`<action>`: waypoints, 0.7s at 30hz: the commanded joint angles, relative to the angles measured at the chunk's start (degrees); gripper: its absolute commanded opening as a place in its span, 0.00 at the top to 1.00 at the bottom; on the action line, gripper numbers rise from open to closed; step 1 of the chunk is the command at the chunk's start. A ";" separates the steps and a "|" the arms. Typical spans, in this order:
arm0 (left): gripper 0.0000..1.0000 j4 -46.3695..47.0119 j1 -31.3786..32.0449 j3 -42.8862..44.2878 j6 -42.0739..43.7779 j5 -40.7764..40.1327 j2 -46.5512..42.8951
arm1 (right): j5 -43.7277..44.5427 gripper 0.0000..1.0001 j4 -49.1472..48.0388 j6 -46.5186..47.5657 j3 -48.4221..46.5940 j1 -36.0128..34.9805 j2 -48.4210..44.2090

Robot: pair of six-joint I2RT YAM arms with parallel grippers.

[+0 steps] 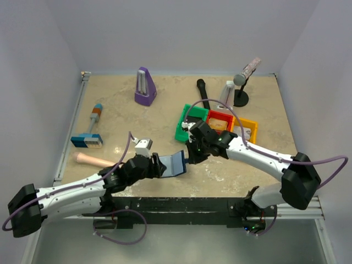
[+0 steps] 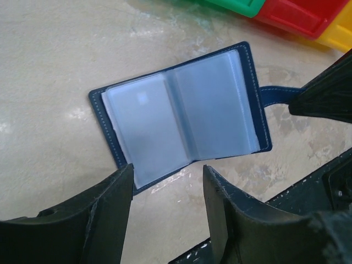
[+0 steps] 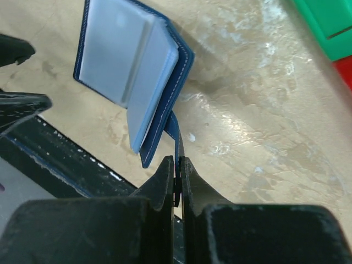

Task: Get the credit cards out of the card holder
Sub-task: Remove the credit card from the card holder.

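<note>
R pincer (image 3: 177, 165) clamped on tab (image 3: 178, 135) of holder (image 2: 181, 118), which hangs open in air btwn arms. L pincer (image 2: 168, 175) open, just over its near edge. Cards hard to see in sleeves (image 2: 212, 104). Hold tab pinned, taut; L should nip card edge only, not sleeve.

No legible text, labels, brands or numbers in any view. The card holder (image 2: 181, 124) panels show only a blurred pale square, unreadable.
</note>
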State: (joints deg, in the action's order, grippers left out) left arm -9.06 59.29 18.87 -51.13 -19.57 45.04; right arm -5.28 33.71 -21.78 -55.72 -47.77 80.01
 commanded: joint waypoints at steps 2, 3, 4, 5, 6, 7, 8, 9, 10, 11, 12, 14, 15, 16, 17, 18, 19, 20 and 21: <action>0.40 5.36 0.13 7.66 6.04 5.15 8.56 | -5.88 1.00 -3.13 2.00 2.11 -0.31 -2.13; 0.39 6.06 0.13 8.28 6.22 5.68 10.14 | -6.32 1.00 -3.30 2.09 2.28 -0.31 -2.31; 0.38 7.20 0.13 8.72 6.57 6.30 11.64 | -6.76 1.00 -3.57 2.18 2.63 -0.31 -2.31; 0.38 8.08 0.04 8.99 6.83 7.08 12.70 | -7.28 1.00 -3.83 2.18 2.90 -0.31 -2.40; 0.38 10.44 0.04 9.51 6.92 7.61 13.93 | -7.81 1.00 -4.18 2.01 3.08 -0.31 -2.57; 0.38 11.34 0.04 9.78 7.10 8.32 14.90 | -8.34 1.00 -4.36 1.92 3.16 -0.31 -2.66; 0.38 12.04 0.04 10.13 7.28 8.93 15.95 | -8.95 1.00 -4.62 1.92 3.43 -0.31 -2.84; 0.38 12.31 0.04 10.48 7.45 9.29 16.83 | -9.31 1.00 -4.71 1.83 3.60 -0.31 -3.10; 0.38 12.83 0.04 10.74 7.71 9.99 17.62 | -9.57 1.00 -4.80 1.83 3.78 -0.31 -3.45; 0.38 13.19 0.04 10.92 7.98 10.34 18.24 | -10.01 1.00 -4.89 1.74 3.78 -0.31 -3.72; 0.39 13.54 0.04 11.10 8.15 10.87 18.94 | -10.28 1.00 -4.89 1.83 3.78 -0.31 -3.98; 0.39 14.24 0.04 11.19 8.51 12.01 19.82 | -10.37 1.00 -4.89 1.83 3.78 -0.31 -4.51; 0.39 14.68 0.04 11.19 8.68 12.36 20.18 | -10.45 1.00 -4.89 1.92 3.61 -0.31 -4.77; 0.40 14.95 0.04 11.19 8.77 12.63 20.61 | -10.54 1.00 -4.89 1.92 3.61 -0.31 -4.86; 0.40 15.12 0.04 11.27 8.86 12.80 21.14 | -10.72 1.00 -4.89 1.92 3.34 -0.31 -4.95; 0.40 15.47 0.04 11.36 8.86 13.07 21.49 | -10.80 1.00 -4.89 1.92 3.34 -0.31 -4.95; 0.40 15.65 0.04 11.45 8.86 13.16 21.93 | -10.89 1.00 -4.89 1.92 3.25 -0.31 -5.04; 0.40 15.65 0.04 11.36 8.86 13.33 22.46 | -10.89 1.00 -4.89 1.92 3.17 -0.31 -5.04; 0.40 15.65 0.04 11.53 8.86 13.42 22.99 | -10.89 1.00 -4.89 1.92 3.17 -0.31 -5.04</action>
State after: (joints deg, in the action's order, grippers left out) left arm 3.44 59.29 27.88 -43.72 -7.86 66.65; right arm -14.57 30.79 -20.69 -52.03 -47.94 76.40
